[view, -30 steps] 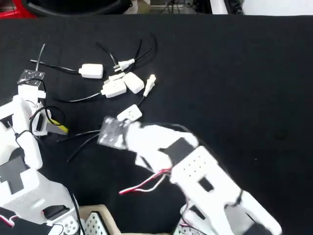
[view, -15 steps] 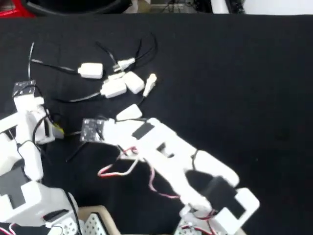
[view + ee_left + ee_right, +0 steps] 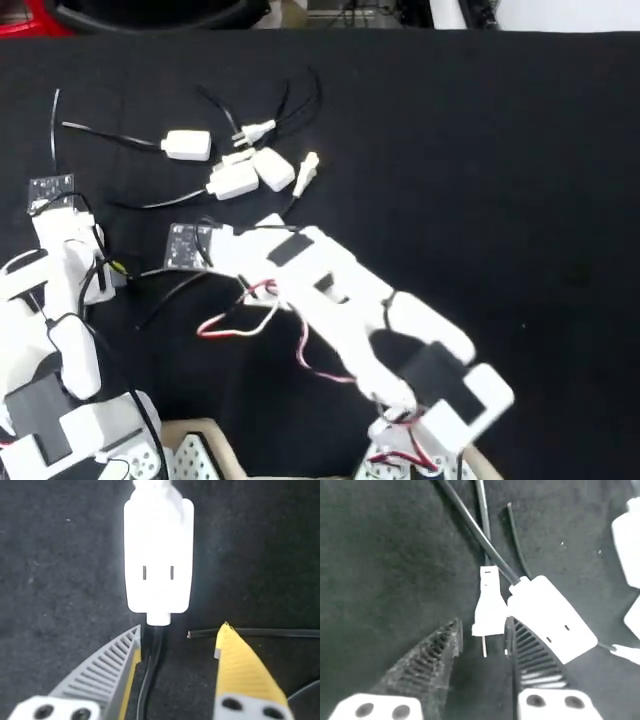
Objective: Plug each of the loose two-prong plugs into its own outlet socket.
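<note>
The right half of the surface (image 3: 500, 180) gives a gripper free passage. At the far left, sockets (image 3: 233, 181), plugs (image 3: 255, 130) and cords (image 3: 115, 135) crowd together, with the right arm (image 3: 340, 290) lying slantwise across the middle just beside them. One socket block (image 3: 552, 617) overlaps a finger of the right gripper (image 3: 482, 625).

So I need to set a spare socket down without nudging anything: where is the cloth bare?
The wide stretch of black cloth to the right of the right arm is bare, up to the far edge. Crowded: the far-left cluster of sockets, plugs and cords, and the near-left corner, where the left arm stands.
</note>
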